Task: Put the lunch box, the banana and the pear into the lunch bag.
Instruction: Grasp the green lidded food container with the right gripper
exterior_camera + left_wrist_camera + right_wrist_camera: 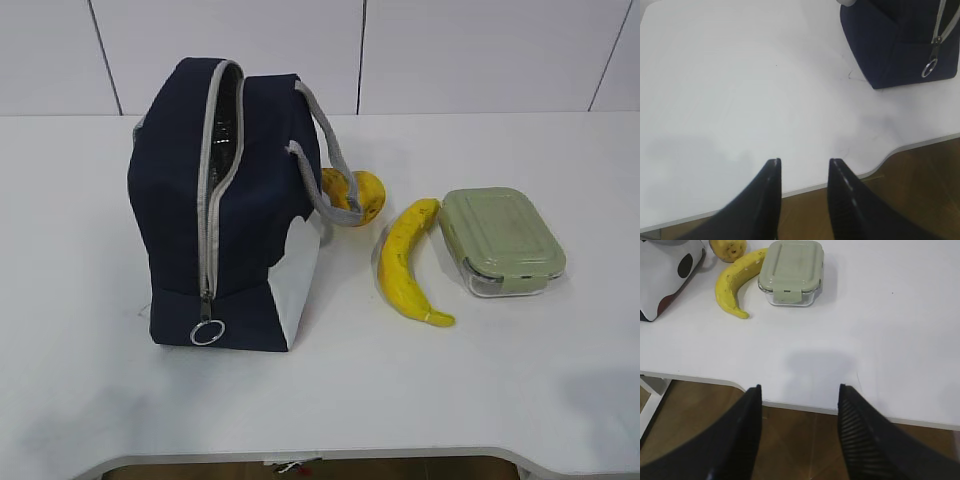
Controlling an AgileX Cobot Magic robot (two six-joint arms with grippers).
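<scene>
Exterior view: lunch bag point(215, 215) stands zipped only partway, with pear point(362, 196), banana point(405, 265) and lunch box point(502, 240) beside it on the table point(90, 400). My left hand point(802, 167) and right hand point(800, 392) hang released, empty. That narrow slit could snag the box.

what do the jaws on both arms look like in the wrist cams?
Both look alike. The left gripper has two black, glossy jaws that taper from broad bases to narrow rounded tips; the right-hand one shows ribbing on its inner face. The right gripper has the same black tapered jaws, with fine horizontal ribbing clear on the right-hand one. No cables, labels or markings show, and neither arm appears in the exterior view.
</scene>
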